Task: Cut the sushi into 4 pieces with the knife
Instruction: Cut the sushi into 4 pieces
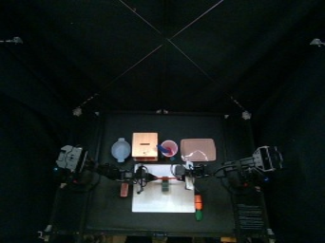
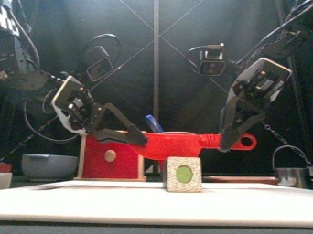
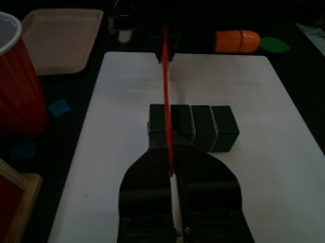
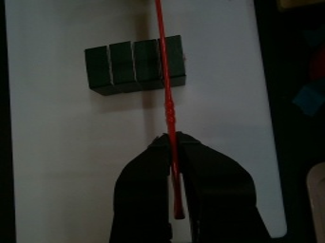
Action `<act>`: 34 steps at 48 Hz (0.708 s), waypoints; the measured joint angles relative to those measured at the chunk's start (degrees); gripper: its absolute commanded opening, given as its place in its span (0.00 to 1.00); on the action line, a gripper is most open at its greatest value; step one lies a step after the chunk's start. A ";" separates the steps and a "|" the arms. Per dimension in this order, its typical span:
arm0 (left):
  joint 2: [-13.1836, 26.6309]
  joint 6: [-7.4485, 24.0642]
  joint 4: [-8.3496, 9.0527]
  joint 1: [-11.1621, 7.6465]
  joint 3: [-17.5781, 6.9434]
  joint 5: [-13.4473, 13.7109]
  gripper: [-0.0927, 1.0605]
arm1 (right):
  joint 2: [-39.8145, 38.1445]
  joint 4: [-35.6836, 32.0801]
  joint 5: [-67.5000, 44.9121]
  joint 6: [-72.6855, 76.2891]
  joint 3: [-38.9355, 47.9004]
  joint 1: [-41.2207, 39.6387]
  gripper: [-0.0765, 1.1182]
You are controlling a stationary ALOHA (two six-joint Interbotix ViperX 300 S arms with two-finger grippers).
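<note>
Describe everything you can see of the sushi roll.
The sushi roll is a short bar of four dark green blocks, all joined side by side. Its end face, seen from the front, is white and speckled, with a green oval centre. It lies flat on the white cutting board. The red knife is lined up over one seam; whether the blade touches it is unclear.

the knife [image 2: 184,142] is red, the sushi roll [image 4: 133,65] dark green, the board [image 4: 76,142] white.
</note>
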 measured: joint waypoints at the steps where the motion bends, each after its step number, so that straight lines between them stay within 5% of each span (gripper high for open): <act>1: 0.09 0.00 -0.09 -0.09 0.00 0.00 0.17 | 0.09 0.09 0.00 0.00 0.00 0.09 0.15; 34: 1.93 0.09 -1.41 -0.97 -1.23 3.08 0.17 | 3.78 -0.26 -0.18 -0.18 -1.14 0.79 0.14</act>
